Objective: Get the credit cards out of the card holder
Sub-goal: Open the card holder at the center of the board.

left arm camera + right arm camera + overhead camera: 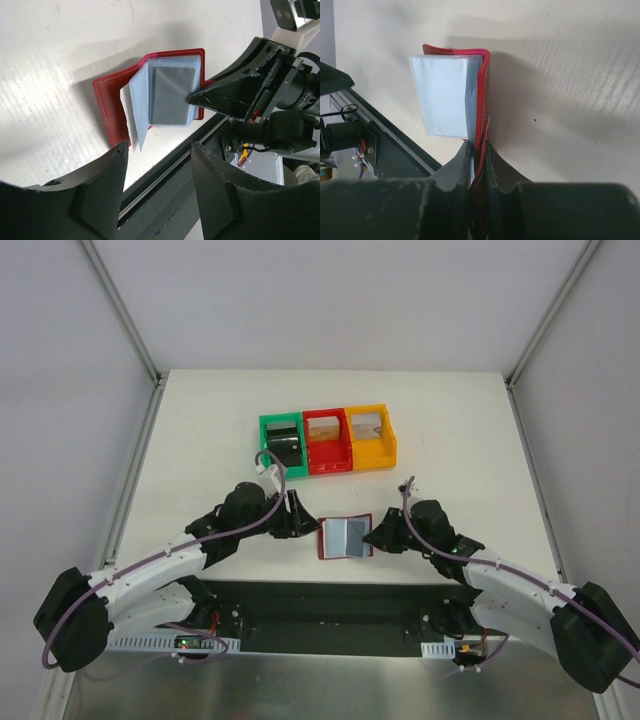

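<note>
1. Left gripper (302,522), jaws parted and empty, points toward 4 o'clock in the overhead view at the card holder just beside it.
2. Card holder (344,537) lies open on the white table (450,430) between both arms, spine running 12 to 6. A grey card (172,95) sits in its sleeve, long axis along the spine.
3. Right gripper (373,537), at the holder's 3 o'clock, pinches the red cover's edge, so the free left arm looks the likelier to draw the card.
</note>
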Controlling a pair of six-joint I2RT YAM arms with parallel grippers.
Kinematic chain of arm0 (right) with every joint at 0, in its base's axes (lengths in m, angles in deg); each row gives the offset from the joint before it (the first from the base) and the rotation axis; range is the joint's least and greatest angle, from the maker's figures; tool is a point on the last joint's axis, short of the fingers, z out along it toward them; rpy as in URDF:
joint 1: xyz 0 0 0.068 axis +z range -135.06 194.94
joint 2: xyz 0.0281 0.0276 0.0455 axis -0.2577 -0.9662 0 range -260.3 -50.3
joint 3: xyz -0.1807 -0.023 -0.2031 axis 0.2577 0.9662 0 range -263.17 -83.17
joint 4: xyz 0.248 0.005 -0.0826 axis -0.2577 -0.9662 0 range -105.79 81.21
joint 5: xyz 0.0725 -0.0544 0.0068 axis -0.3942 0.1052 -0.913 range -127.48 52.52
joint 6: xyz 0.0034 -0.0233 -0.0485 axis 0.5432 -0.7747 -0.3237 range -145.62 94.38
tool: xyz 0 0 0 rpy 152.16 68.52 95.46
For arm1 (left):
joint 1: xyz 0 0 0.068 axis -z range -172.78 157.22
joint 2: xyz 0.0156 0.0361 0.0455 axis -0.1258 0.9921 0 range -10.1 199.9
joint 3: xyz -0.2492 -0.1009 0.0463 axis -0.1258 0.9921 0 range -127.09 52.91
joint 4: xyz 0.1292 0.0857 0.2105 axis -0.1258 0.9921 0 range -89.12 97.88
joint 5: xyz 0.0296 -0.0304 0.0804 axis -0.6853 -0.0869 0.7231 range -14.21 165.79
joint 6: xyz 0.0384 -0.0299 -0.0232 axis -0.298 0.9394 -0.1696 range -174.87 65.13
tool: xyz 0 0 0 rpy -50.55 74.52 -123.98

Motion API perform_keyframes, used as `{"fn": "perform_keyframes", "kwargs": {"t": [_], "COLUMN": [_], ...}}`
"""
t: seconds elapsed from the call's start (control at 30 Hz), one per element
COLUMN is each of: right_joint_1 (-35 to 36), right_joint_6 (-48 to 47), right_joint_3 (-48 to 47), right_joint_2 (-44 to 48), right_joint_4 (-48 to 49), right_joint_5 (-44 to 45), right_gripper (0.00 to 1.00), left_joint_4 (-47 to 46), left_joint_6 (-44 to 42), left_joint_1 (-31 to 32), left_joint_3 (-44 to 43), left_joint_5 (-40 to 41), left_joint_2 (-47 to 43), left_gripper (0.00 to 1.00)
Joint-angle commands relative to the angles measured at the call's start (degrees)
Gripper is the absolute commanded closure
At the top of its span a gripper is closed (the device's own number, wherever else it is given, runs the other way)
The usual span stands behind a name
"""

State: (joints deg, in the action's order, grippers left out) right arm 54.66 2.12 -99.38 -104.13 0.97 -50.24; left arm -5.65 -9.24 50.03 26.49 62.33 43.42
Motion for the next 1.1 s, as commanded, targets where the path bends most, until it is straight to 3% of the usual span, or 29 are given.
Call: {"fn": "perform_keyframes", "kwargs": {"t": [0.0,0.2,0.33,0.5,0.8,0.87,0.97,1.07], "right_joint_1": [-0.26,-0.35,-0.35,-0.44,-1.14,-1.49,-2.28,-2.72], "right_joint_6": [4.59,5.65,5.56,5.74,6.18,6.53,6.79,6.53], "right_joint_3": [2.75,4.34,4.69,4.69,5.04,5.48,6.01,6.1], "right_joint_2": [-1.37,-1.55,-0.85,0.56,2.23,2.67,3.2,3.55], "right_joint_4": [11.59,13.27,13.27,12.83,12.13,12.04,12.04,11.95], "right_joint_5": [2.03,3.88,3.61,3.88,3.53,3.53,3.35,3.17], "right_gripper": [1.0,0.97,0.77,0.6,0.6,0.63,0.76,0.78], "left_joint_4": [-8.23,-11.93,-12.9,-12.55,-11.41,-11.41,-10.97,-10.88], "left_joint_6": [2.71,4.64,4.56,4.29,3.68,3.42,3.07,2.71], "left_joint_1": [1.4,3.24,3.77,3.77,3.78,3.78,3.77,3.77], "left_joint_3": [-0.13,-0.83,-2.15,-3.2,-4.17,-4.26,-4.35,-4.7], "left_joint_5": [-2.28,-2.46,-2.89,-2.55,-1.84,-1.75,-1.75,-1.75], "left_joint_2": [3.87,9.58,13.27,15.91,17.32,17.24,17.15,17.23], "left_gripper": [0.49,0.49,0.5,0.51,0.55,0.55,0.55,0.55]}}
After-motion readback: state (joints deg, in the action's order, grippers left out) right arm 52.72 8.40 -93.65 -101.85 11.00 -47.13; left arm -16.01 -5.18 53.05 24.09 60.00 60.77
